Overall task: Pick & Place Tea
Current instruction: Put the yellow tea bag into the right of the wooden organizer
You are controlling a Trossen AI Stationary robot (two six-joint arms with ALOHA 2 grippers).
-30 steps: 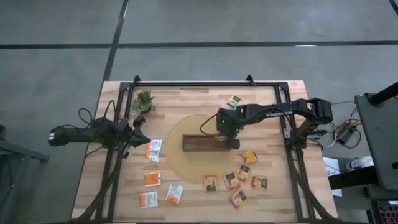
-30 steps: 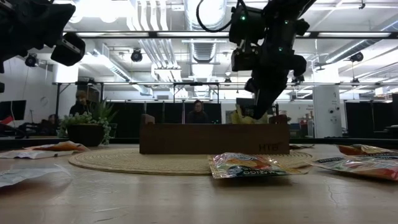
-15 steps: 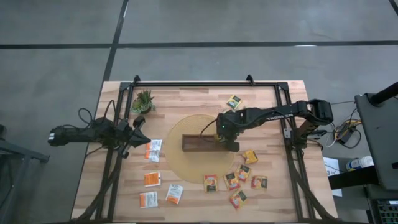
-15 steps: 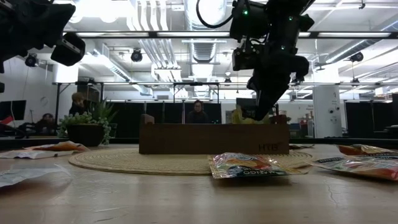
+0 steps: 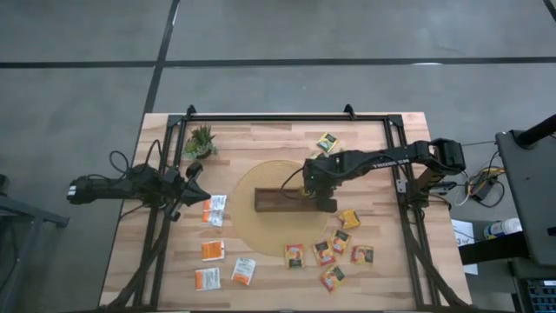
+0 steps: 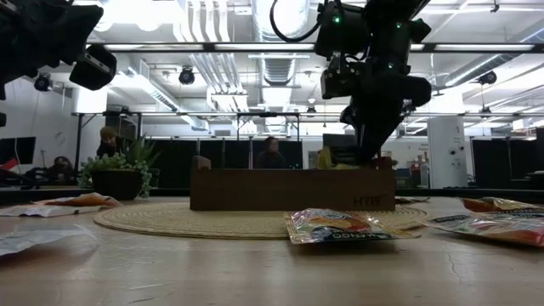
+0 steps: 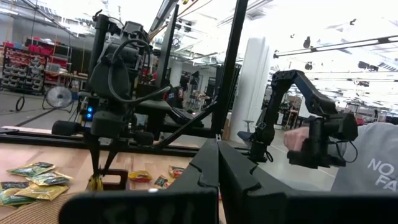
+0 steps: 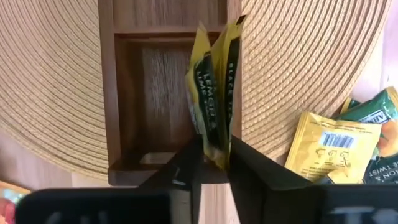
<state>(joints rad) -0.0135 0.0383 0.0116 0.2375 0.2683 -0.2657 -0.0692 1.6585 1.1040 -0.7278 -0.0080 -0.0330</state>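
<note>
Since second ago, my right gripper (image 5: 316, 196) barely moved over tray (image 5: 278, 202) end compartment. Its fingers (image 8: 181, 163) sit either side of yellow sachet (image 8: 212, 99), standing upright in that compartment; whether still pinched, I cannot tell. Left gripper (image 5: 193, 182) parked at counter (image 5: 373, 146) left edge, clamped shut on nothing (near plant (image 5: 201, 139)). Loose tea I count on counter: five left of mat (image 5: 252, 228), six right, several near far edge.

Two dark jointed arms (image 5: 382, 160), black looping cables, green indicator light, white lettering on links
</note>
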